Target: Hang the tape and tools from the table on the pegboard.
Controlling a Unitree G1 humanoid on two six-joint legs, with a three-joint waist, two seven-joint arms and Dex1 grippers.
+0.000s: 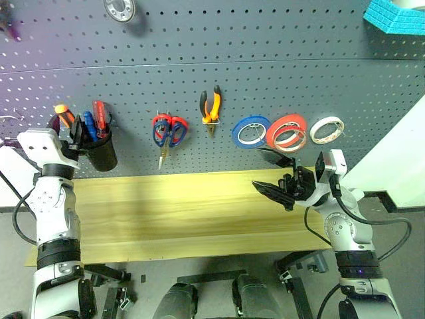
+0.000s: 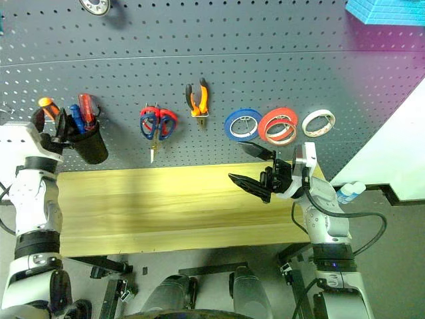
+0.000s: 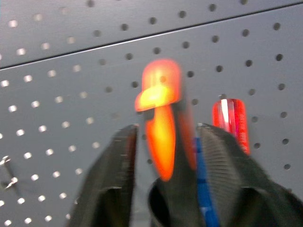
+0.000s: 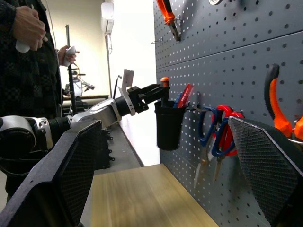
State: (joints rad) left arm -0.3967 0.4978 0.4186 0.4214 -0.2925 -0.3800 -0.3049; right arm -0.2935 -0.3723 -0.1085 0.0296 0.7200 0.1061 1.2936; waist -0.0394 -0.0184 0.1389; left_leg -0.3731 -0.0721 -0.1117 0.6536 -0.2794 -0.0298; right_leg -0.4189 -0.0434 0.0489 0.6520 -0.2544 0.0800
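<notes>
The left gripper (image 1: 76,133) stands at the black cup (image 1: 101,154), jaws parted around the orange-and-black screwdriver (image 3: 161,127); right gripper (image 1: 282,179) released, empty; next, withdraw cleanly.

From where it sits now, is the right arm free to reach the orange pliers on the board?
Probably yes. The right gripper is open and empty above the table, below the tape rolls, and the orange pliers hang up and to its left with bare pegboard between. It would need to rise.

Pegboard (image 2: 265,66) — tools, tapes; bare table (image 2: 166,206)
</notes>
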